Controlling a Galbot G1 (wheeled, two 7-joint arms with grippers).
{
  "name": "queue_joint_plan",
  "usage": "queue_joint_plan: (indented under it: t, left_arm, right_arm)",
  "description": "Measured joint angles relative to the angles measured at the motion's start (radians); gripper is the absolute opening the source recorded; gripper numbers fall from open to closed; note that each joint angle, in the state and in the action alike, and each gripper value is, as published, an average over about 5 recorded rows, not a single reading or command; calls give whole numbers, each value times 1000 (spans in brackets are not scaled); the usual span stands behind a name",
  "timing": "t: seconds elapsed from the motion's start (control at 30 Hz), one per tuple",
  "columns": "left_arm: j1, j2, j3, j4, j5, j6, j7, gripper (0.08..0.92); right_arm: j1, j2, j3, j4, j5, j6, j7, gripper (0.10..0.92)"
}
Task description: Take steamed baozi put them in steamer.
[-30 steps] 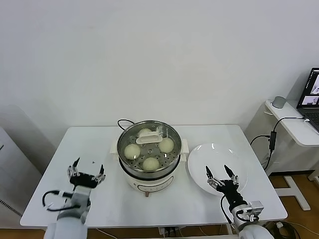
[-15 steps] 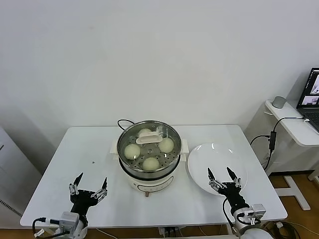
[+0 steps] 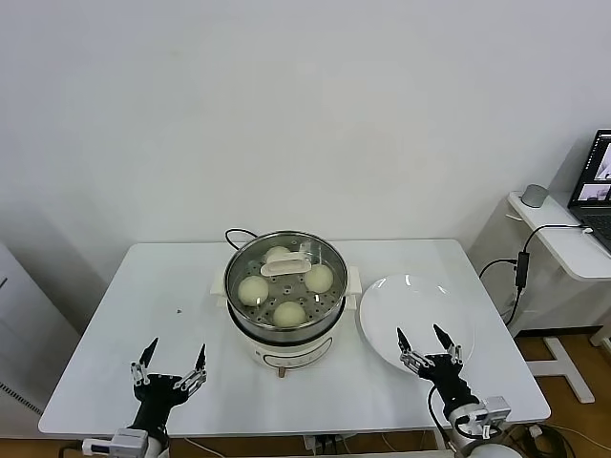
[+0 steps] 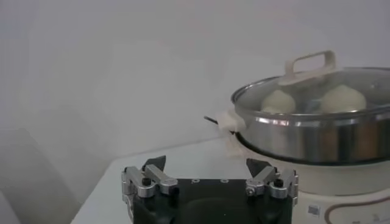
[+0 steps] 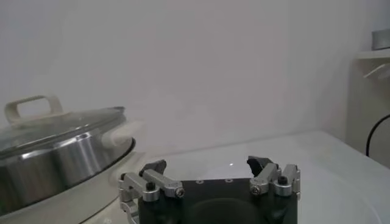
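Note:
Several steamed baozi [image 3: 289, 312] lie in the steel steamer [image 3: 244, 326] at the table's middle, under a round glass lid [image 3: 310, 246] with a white handle. The steamer sits on a white cooker base. Two buns [image 4: 279, 101] show through the lid in the left wrist view. My left gripper [image 3: 172, 365] is open and empty at the table's front left edge. My right gripper [image 3: 425, 342] is open and empty over the front of the white plate [image 3: 396, 296]. In the right wrist view the steamer [image 5: 55, 165] stands beside my right gripper [image 5: 208, 165].
A black power cord [image 3: 237, 232] runs behind the steamer. A side desk [image 3: 563, 239] with a laptop stands at the right, with cables hanging from it. The left gripper [image 4: 207, 165] faces the back wall.
Both arms have drawn back toward the table's front edge and lower in view, the left one the most. The steamer, lid and buns have not moved.

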Motion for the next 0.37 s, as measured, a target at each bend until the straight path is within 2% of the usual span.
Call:
queue_joint_plan:
  t: [0.37]
  left_arm:
    - [17,-1,1,-8,-13,-23,-7,823]
  right_arm:
    - [-20,-2,7,8,-11,7,-15,823]
